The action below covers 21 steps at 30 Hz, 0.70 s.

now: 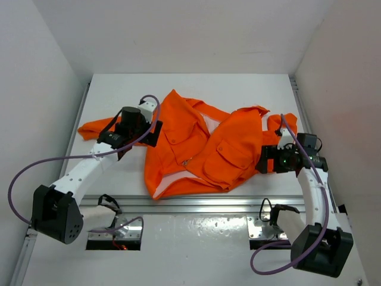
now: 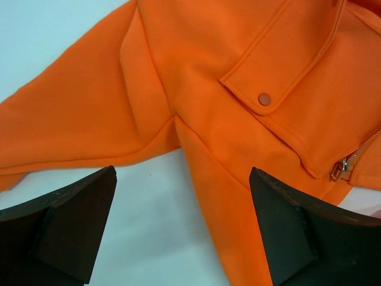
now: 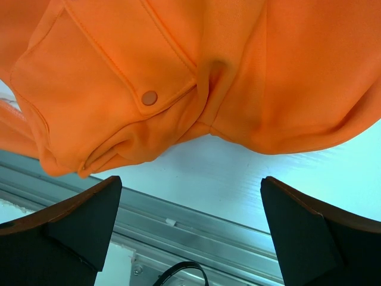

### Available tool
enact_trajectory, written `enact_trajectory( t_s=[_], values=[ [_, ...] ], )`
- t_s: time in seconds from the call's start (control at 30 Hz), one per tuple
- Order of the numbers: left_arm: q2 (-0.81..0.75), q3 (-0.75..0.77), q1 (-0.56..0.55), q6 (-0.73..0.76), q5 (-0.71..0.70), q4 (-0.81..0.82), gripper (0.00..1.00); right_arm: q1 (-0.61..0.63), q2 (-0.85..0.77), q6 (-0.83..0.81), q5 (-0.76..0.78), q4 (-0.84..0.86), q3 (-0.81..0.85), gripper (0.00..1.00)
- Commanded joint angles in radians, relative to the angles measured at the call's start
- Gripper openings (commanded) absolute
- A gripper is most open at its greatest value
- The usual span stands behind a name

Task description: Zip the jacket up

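The bright orange jacket (image 1: 196, 146) lies crumpled and partly open on the white table, pale lining showing at its middle and bottom. My left gripper (image 1: 149, 132) is open and empty at the jacket's left side, by the left sleeve. In the left wrist view a flap pocket (image 2: 280, 77) and the metal zipper pull (image 2: 339, 168) show beyond the jaws. My right gripper (image 1: 265, 159) is open and empty at the jacket's right edge. The right wrist view shows a snap pocket (image 3: 113, 95) above bare table.
White walls enclose the table on three sides. An aluminium rail (image 1: 208, 205) runs along the near table edge and shows in the right wrist view (image 3: 196, 226). Purple cables loop from both arms.
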Motion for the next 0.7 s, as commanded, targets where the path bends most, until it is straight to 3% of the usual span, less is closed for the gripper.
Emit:
enact_trajectory(
  t_s=[0.0, 0.07, 0.1, 0.23, 0.37, 0.4, 0.53, 0.67],
  values=[
    [0.030, 0.028, -0.039, -0.042, -0.047, 0.004, 1.00, 0.002, -0.005, 0.028, 0.022, 0.003, -0.006, 1.00],
    [0.061, 0.048, -0.068, -0.083, -0.132, -0.013, 1.00, 0.002, -0.006, 0.073, 0.093, 0.023, -0.006, 0.95],
    [0.093, 0.073, -0.092, -0.097, -0.229, -0.042, 1.00, 0.002, -0.011, 0.130, 0.116, 0.031, -0.008, 0.97],
    [0.107, 0.129, -0.092, -0.136, -0.287, -0.071, 1.00, 0.002, -0.012, 0.114, 0.153, -0.012, 0.026, 1.00],
    [0.050, 0.069, -0.092, -0.031, -0.159, 0.016, 1.00, 0.005, -0.015, 0.053, 0.087, -0.003, 0.032, 1.00],
    [0.050, 0.081, -0.092, 0.003, -0.052, 0.016, 1.00, 0.003, -0.022, 0.033, 0.064, 0.008, 0.016, 1.00],
    [0.124, 0.101, -0.092, 0.070, 0.232, -0.067, 1.00, 0.011, -0.046, -0.050, -0.072, -0.021, 0.015, 1.00],
    [0.219, 0.101, -0.125, 0.059, 0.360, -0.077, 1.00, 0.029, 0.032, -0.049, -0.111, -0.134, 0.075, 1.00]
  ],
)
